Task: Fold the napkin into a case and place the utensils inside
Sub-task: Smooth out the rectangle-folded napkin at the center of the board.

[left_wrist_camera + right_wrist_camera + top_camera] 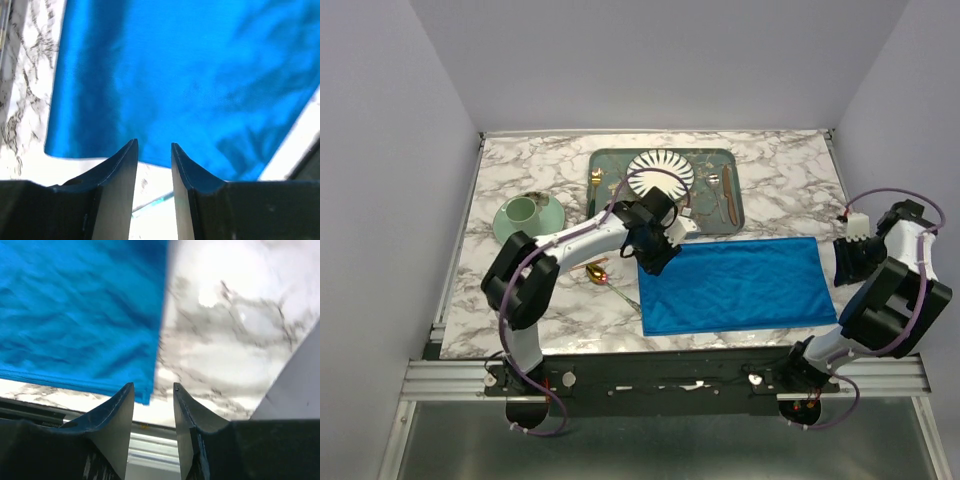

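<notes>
— Marble table (580, 325), plain grey walls behind. How does the left gripper (153, 145) stand?
— Its fingers (122, 170) are a narrow gap apart with nothing between them. From above it hangs at the upper left corner of the napkin (735, 285), mid-frame.
— And the spoon (598, 271)?
— It lies on the marble just left of the napkin. The gold bowl is by the arm and the thin handle runs to the lower right. I cannot tell whether its tip touches the cloth.
— How does the napkin look?
— Bright blue and flat, a wide, lightly creased rectangle at centre right, below the tray (610, 160).
— The right gripper (153, 386)?
— The same narrow gap, empty. The finger (117, 415) at the left of its view sits just by the napkin's corner, and bare marble lies beyond the other.
</notes>
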`<state>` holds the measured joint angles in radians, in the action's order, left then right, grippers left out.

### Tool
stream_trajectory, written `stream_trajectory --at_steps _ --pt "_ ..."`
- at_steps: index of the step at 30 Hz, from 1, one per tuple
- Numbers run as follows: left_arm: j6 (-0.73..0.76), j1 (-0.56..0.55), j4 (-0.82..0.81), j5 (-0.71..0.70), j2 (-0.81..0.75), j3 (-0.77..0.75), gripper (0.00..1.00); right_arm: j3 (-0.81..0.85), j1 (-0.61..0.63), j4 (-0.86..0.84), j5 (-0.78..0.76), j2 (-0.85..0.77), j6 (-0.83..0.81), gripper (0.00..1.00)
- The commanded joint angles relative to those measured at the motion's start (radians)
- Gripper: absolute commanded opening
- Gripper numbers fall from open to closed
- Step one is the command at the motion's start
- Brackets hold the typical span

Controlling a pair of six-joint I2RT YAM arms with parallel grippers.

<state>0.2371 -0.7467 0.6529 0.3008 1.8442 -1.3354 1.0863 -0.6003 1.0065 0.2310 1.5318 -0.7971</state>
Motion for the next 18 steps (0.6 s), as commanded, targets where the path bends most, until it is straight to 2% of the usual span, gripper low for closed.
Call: stream_trajectory --at_steps 1,8,18 --pt "0.031 -0.068 0.007 0.017 -0.143 0.080 0.44 -0.003 -0.105 0.061 0.008 0.017 -0.022 0.44" --pt "0.074 -0.155 0.014 -0.042 -0.276 0.188 0.45 -0.071 -0.121 0.015 0.024 0.045 0.027 0.40" --pt "0.051 -0.180 0.037 -0.054 -0.313 0.208 0.45 -0.104 -0.139 -0.032 -0.001 0.131 0.024 0.36"
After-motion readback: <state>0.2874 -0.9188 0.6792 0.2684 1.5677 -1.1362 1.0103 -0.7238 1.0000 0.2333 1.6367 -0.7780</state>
